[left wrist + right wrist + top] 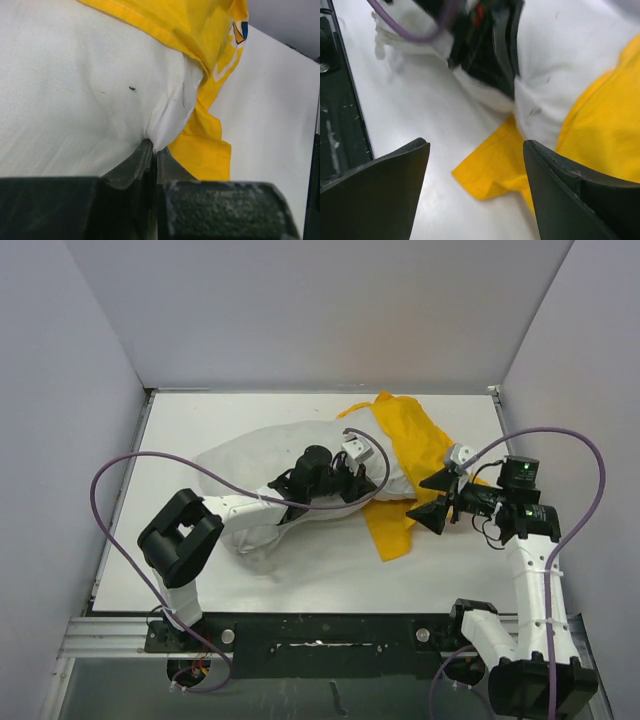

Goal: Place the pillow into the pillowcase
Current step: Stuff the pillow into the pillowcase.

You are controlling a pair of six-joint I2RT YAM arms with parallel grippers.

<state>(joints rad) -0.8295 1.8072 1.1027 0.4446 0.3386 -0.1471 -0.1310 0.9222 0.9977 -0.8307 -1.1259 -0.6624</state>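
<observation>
While the left end effector [152, 146] is clenching the pillow [75, 90], the released right end effector [475, 145] is facing the pillowcase [605, 115].

I see the white table [200, 420] carrying the pillow [250, 455], its right end touching the yellow pillowcase [420, 435].

The white, wrinkled pillow [250, 455] lies across the table's middle. Its right end meets the yellow pillowcase [405, 435], and yellow cloth shows both above and below that end. The pillowcase lies crumpled toward the far right corner.
</observation>
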